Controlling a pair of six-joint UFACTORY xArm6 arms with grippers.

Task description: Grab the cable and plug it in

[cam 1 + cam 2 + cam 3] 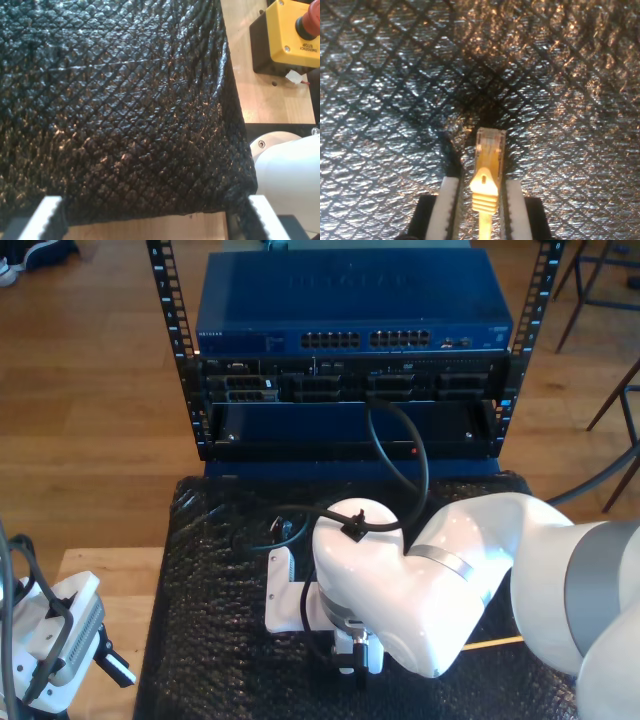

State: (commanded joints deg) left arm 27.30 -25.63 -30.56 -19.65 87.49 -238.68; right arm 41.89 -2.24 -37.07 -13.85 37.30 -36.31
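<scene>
The yellow cable (485, 200) runs between the fingers (447, 205) of my second gripper (483, 189), which is shut on it just behind the plug. The small clear plug (490, 144) sticks out past the fingertips, close above the black quilted mat (395, 75). In the exterior view a short stretch of the cable (495, 643) shows on the mat by the big white arm, whose gripper (355, 655) hangs low over the mat. My first gripper (155, 220) stands open, with nothing between its toothed fingers (47, 215), at the mat's edge (125, 125).
A rack holds a blue network switch (355, 300) with rows of ports (370, 340) at the back of the exterior view. A thick black cable (405, 450) on the arm loops up in front of the rack. A yellow emergency-stop box (292, 30) sits on the wooden table (265, 100).
</scene>
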